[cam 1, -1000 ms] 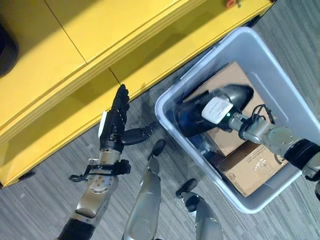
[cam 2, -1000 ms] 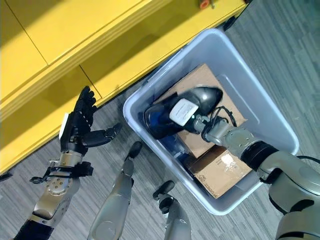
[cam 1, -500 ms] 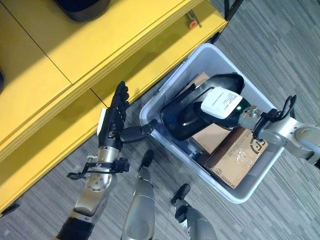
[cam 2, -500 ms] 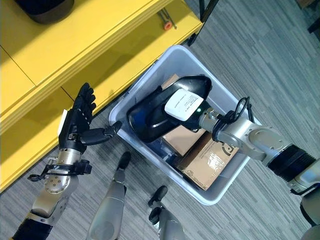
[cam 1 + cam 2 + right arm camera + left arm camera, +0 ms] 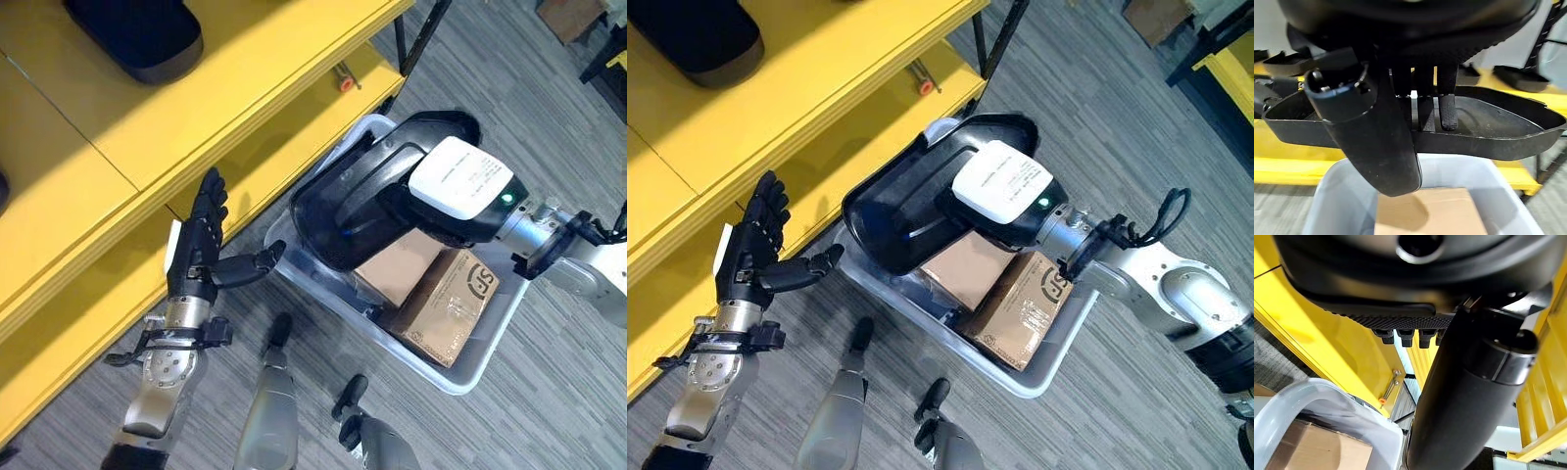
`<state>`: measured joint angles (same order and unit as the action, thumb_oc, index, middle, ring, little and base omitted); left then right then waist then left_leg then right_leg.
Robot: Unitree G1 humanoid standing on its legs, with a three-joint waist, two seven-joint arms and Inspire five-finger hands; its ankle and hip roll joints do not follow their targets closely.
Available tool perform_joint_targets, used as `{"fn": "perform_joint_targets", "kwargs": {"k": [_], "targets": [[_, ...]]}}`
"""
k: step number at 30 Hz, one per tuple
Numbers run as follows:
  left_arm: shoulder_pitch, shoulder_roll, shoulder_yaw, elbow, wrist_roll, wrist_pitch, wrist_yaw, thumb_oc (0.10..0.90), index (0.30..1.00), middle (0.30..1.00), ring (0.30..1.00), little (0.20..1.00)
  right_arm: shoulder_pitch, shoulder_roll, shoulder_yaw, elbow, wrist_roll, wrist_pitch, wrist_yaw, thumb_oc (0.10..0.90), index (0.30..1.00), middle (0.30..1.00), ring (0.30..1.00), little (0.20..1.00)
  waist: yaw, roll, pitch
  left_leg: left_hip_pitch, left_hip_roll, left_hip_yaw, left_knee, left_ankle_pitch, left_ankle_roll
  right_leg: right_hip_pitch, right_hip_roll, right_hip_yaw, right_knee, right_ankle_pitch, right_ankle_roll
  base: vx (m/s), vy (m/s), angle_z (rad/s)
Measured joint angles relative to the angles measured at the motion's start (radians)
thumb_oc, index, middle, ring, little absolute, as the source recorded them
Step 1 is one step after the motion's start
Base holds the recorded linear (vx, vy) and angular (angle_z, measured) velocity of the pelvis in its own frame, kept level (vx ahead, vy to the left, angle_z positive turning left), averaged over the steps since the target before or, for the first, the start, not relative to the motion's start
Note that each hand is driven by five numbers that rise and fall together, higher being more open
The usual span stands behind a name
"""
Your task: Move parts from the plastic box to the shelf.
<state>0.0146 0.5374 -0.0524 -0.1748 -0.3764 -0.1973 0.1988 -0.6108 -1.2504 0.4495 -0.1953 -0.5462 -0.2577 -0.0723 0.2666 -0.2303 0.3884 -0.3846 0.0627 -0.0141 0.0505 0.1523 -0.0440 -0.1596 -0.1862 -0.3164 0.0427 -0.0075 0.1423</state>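
A large black shell-shaped part (image 5: 362, 211) hangs above the pale plastic box (image 5: 460, 377), tilted, with my right hand (image 5: 465, 191) shut on its rim. In the right wrist view the fingers (image 5: 1447, 110) curl over the part's edge (image 5: 1498, 132) and the thumb (image 5: 1376, 142) lies on its outside. My left hand (image 5: 196, 250) is open beside the front edge of the yellow shelf (image 5: 118, 147), fingers straight, thumb pointing toward the box, holding nothing. Two cardboard boxes (image 5: 441, 299) lie in the plastic box.
Another black part (image 5: 137, 34) rests on the upper shelf board. A small orange-tipped piece (image 5: 343, 78) lies on the lower board. A black frame leg (image 5: 416, 34) stands at the shelf's corner. Grey carpet floor surrounds the box.
My right hand has raised the black part out of the box and up toward the shelf. The camera has shifted. The left hand stays open in about the same place.
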Motion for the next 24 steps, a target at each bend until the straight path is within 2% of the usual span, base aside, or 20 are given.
{"fn": "perform_joint_targets", "kwargs": {"k": [5, 6, 8, 12, 13, 14, 15, 18, 24], "targets": [[0.003, 0.006, 0.027, -0.001, 0.039, 0.001, -0.014, 0.9, 1.0, 1.0, 1.0, 1.0, 0.07, -0.02, -0.075, -0.003, 0.023, -0.006, 0.001, 0.4, 0.3, 0.3, 0.3, 0.3, -0.024, 0.003, -0.015, 0.024, 0.002, 0.019, -0.009, -0.002, 0.002, 0.032, 0.004, 0.011, -0.048, 0.026, -0.001, 0.01, 0.025, -0.11], [0.002, 0.007, 0.031, -0.005, 0.051, 0.001, -0.018, 0.9, 1.0, 1.0, 1.0, 1.0, 0.128, -0.019, -0.142, -0.012, 0.047, -0.017, 0.008, 0.4, 0.3, 0.3, 0.3, 0.3, -0.022, 0.005, -0.018, 0.034, 0.005, 0.027, -0.016, -0.001, 0.002, 0.035, 0.005, 0.018, -0.051, 0.029, -0.002, 0.01, 0.035, -0.12], [0.017, 0.015, 0.053, -0.007, 0.078, 0.001, -0.014, 0.9, 1.0, 1.0, 1.0, 1.0, 0.141, -0.026, -0.157, -0.026, 0.081, -0.019, 0.008, 0.4, 0.3, 0.3, 0.3, 0.3, -0.031, 0.005, -0.018, 0.062, 0.004, 0.041, -0.023, -0.002, 0.002, 0.059, 0.004, 0.031, -0.068, 0.037, 0.0, 0.0, 0.031, -0.15], [0.015, 0.08, 0.072, -0.013, 0.13, 0.0, -0.016, 0.9, 1.0, 1.0, 1.0, 1.0, 0.146, -0.063, -0.198, -0.038, 0.12, -0.041, 0.009, 0.4, 0.3, 0.3, 0.3, 0.3, -0.046, 0.02, -0.026, 0.108, 0.006, 0.065, -0.039, -0.004, 0.005, 0.09, 0.004, 0.055, -0.084, 0.046, 0.001, -0.01, 0.027, -0.18], [0.014, 0.079, 0.076, -0.014, 0.138, 0.0, -0.017, 0.9, 1.0, 1.0, 1.0, 1.0, 0.146, -0.065, -0.202, -0.037, 0.123, -0.041, 0.009, 0.4, 0.3, 0.3, 0.3, 0.3, -0.051, 0.022, -0.029, 0.112, 0.006, 0.067, -0.039, -0.004, 0.005, 0.094, 0.003, 0.057, -0.088, 0.047, 0.001, -0.02, 0.018, -0.09], [0.002, 0.092, 0.078, -0.016, 0.158, 0.0, -0.016, 0.9, 1.0, 1.0, 1.0, 1.0, 0.145, -0.104, -0.207, -0.038, 0.145, -0.047, 0.009, 0.4, 0.3, 0.3, 0.3, 0.3, -0.072, 0.035, -0.046, 0.116, 0.004, 0.07, -0.041, -0.005, 0.006, 0.102, 0.003, 0.059, -0.098, 0.053, 0.002, -0.03, 0.015, -0.07], [0.0, 0.111, 0.082, -0.018, 0.168, -0.002, -0.015, 0.9, 1.0, 1.0, 1.0, 1.0, 0.145, -0.122, -0.211, -0.036, 0.158, -0.048, 0.009, 0.4, 0.3, 0.3, 0.3, 0.3, -0.076, 0.038, -0.059, 0.118, 0.006, 0.075, -0.043, -0.006, 0.006, 0.103, 0.003, 0.061, -0.103, 0.057, 0.001, -0.02, 0.012, -0.1], [-0.007, 0.133, 0.094, -0.023, 0.213, -0.006, -0.01, 0.9, 1.0, 1.0, 1.0, 1.0, 0.144, -0.128, -0.21, -0.019, 0.162, -0.049, 0.009, 0.4, 0.3, 0.3, 0.3, 0.3, -0.097, 0.043, -0.084, 0.138, 0.006, 0.087, -0.054, -0.006, 0.006, 0.118, 0.004, 0.069, -0.119, 0.063, 0.0, 0.0, 0.003, -0.11], [-0.041, 0.226, 0.087, -0.023, 0.368, -0.03, 0.014, 0.9, 1.0, 1.0, 1.0, 1.0, 0.141, -0.13, -0.2, 0.046, 0.217, -0.067, 0.009, 0.4, 0.3, 0.3, 0.3, 0.3, -0.124, 0.046, -0.142, 0.166, 0.014, 0.105, -0.06, -0.013, 0.002, 0.137, 0.01, 0.089, -0.128, 0.066, -0.001, 0.02, -0.01, -0.09]]}}
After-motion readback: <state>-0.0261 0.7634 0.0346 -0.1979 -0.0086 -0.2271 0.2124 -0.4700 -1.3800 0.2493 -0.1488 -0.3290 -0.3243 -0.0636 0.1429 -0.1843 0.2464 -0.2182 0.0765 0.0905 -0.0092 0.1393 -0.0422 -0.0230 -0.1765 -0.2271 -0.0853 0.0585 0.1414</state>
